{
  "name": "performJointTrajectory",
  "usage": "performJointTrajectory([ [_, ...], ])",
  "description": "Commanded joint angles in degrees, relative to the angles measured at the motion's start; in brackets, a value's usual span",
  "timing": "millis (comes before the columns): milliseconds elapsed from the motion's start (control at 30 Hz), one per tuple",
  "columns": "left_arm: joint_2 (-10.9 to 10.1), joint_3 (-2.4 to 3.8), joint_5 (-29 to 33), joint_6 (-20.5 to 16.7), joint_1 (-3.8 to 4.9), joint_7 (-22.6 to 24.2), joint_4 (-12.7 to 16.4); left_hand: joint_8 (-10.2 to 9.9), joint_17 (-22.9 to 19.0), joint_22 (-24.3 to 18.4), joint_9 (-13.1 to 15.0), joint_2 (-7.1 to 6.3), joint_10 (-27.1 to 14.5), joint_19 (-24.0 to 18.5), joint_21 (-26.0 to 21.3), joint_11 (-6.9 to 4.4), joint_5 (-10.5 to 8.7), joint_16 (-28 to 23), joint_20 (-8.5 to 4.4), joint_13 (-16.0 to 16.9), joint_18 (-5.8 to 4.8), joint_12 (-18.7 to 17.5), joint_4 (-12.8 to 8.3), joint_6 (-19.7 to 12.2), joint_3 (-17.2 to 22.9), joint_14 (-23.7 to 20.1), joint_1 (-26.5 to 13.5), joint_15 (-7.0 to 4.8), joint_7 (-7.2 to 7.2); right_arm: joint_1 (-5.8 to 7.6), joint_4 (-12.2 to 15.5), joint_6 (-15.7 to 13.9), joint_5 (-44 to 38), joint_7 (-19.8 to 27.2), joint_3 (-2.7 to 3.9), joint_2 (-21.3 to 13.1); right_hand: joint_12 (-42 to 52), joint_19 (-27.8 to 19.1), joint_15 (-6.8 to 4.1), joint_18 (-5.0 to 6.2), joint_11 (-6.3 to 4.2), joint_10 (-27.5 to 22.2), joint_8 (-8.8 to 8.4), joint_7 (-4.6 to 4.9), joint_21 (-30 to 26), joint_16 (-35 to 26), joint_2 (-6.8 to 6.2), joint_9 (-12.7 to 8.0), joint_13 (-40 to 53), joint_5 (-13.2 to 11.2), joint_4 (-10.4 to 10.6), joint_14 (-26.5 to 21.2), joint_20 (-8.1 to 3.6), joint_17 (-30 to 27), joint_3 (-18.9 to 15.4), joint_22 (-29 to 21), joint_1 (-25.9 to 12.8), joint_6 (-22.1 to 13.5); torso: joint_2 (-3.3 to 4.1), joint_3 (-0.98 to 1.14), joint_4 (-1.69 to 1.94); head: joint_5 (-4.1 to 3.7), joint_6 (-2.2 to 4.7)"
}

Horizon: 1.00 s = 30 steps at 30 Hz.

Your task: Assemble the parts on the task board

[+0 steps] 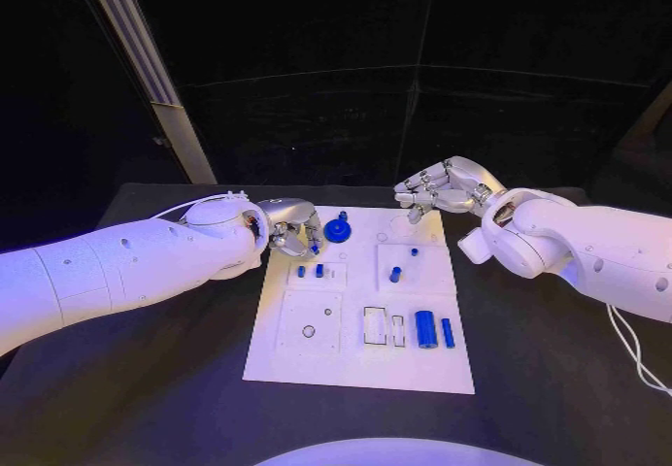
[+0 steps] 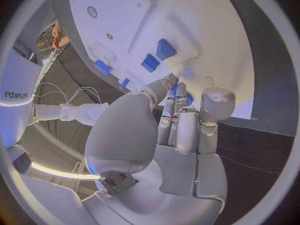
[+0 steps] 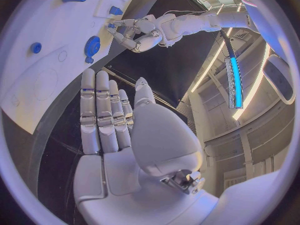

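Seemingly light and rigid, the small blue plastic gear [image 1: 339, 230] suits a rim pinch; left hand [image 1: 288, 229] curled, grip unclear, right hand [image 1: 443, 188] empty, fingers apart.

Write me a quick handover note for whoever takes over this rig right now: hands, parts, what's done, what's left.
Left hand: at the task board's far left corner, fingers curled; whether it holds a part can't be told.
Right hand: open, above the board's far right edge, holding nothing.
Parts: blue gear at the far end, small blue pieces mid-board, two blue cylinders lying near the front right.
Done: unclear.
Left: the cylinders lie loose beside an open slot.
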Motion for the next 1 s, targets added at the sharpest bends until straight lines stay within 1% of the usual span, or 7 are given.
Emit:
performJointTrajectory([
  [33, 0.1, -0.05, 0.2, 1.3, -0.01, -1.0, -0.1, -0.6, -0.1, 0.1, -0.2, -0.17, -0.7, 0.1, 0.1, 0.29, -0.10, 0.1, 0.15, -0.1, -0.95, -0.6, 0.0, -0.9, 0.2, 1.3, -0.9, 0.12, 0.07, 0.10, 0.0, 0.5, 0.2, 0.4, 0.03, 0.0, -0.3, -0.1, 0.05, 0.65, 0.01, -0.2, -0.27, -0.01, -0.2, -0.3, 0.39, 0.0, -0.1, 0.3, -0.1, -0.5, 0.24, -0.1, -0.2, -0.1, 0.2, -0.3, 0.00, 0.01, -0.03, -0.14, -0.04],
  [267, 0.2, -0.05, 0.2, 1.5, -0.01, -1.4, -0.2, -1.8, -0.6, 0.1, -0.3, -0.57, -2.0, -0.1, 0.0, 0.74, -0.12, 0.0, 0.46, -0.2, -0.94, -1.7, 0.0, -2.3, 0.3, 1.2, -1.4, 0.50, 0.36, 0.10, 0.0, 0.6, 0.2, 0.4, 0.03, 0.1, -0.3, -0.1, 0.06, 0.65, 0.02, -0.3, -0.28, 0.00, -0.2, -0.3, 0.44, 0.0, -0.1, 0.3, -0.2, -0.5, 0.24, -0.1, -0.2, -0.1, 0.3, -0.3, -0.01, -0.01, 0.00, -0.28, -0.05],
  [367, 0.3, -0.06, 0.2, 1.7, -0.01, -1.6, -0.3, -2.0, -0.7, 0.0, -0.2, -0.66, -2.4, -0.1, -0.1, 0.88, -0.12, 0.0, 0.55, -0.2, -0.93, -2.0, 0.0, -2.4, 0.3, 1.2, -1.6, 0.60, 0.45, 0.10, 0.0, 0.6, 0.2, 0.5, 0.03, 0.1, -0.3, -0.1, 0.06, 0.65, 0.02, -0.3, -0.28, 0.00, -0.2, -0.3, 0.44, 0.0, -0.1, 0.3, -0.2, -0.5, 0.24, -0.1, -0.2, -0.1, 0.3, -0.3, 0.01, 0.02, 0.02, -0.27, -0.04],
  [533, 0.3, -0.06, 0.4, 1.7, -0.01, -1.6, -0.3, -2.4, -1.0, -0.1, -0.3, -0.86, -2.9, -0.3, -0.3, 1.07, -0.11, -0.1, 0.70, -0.2, -0.89, -2.5, 0.0, -2.8, 0.3, 1.1, -1.7, 0.76, 0.57, 0.10, -0.1, 0.6, 0.2, 0.5, 0.03, 0.1, -0.3, -0.1, 0.06, 0.65, 0.02, -0.3, -0.28, 0.00, -0.2, -0.3, 0.44, 0.0, -0.1, 0.3, -0.2, -0.5, 0.24, -0.1, -0.2, -0.1, 0.3, -0.3, 0.01, -0.02, 0.01, -0.29, -0.10],
  [900, 0.3, -0.06, 1.1, 0.9, -0.01, -0.9, -0.2, -2.7, -1.0, 0.0, -0.2, -1.02, -3.3, -0.3, -0.2, 1.18, -0.03, 0.0, 0.81, -0.2, -0.89, -2.8, -0.2, -3.1, 0.5, 1.1, -1.6, 0.85, 0.64, 0.10, -0.2, 0.5, 0.2, 0.5, 0.03, 0.2, -0.3, -0.1, 0.06, 0.65, 0.02, -0.3, -0.28, 0.00, -0.2, -0.3, 0.44, 0.0, -0.1, 0.3, -0.2, -0.5, 0.24, -0.1, -0.2, -0.1, 0.3, -0.3, 0.01, 0.00, 0.01, -0.33, -0.16],
  [1000, 0.3, -0.06, 1.1, 0.7, -0.01, -0.9, -0.2, -3.1, -1.1, 0.0, -0.3, -1.19, -3.6, -0.4, -0.3, 1.33, 0.29, 0.0, 0.91, -0.1, -0.87, -3.0, -0.4, -3.6, 0.6, 1.1, -1.5, 0.96, 0.83, 0.10, -0.2, 0.6, 0.2, 0.5, 0.03, 0.2, -0.3, -0.1, 0.06, 0.65, 0.02, -0.3, -0.28, 0.00, -0.2, -0.3, 0.44, 0.0, -0.1, 0.3, -0.2, -0.5, 0.24, -0.1, -0.2, -0.1, 0.3, -0.3, 0.02, 0.00, 0.00, -0.31, -0.14],
])
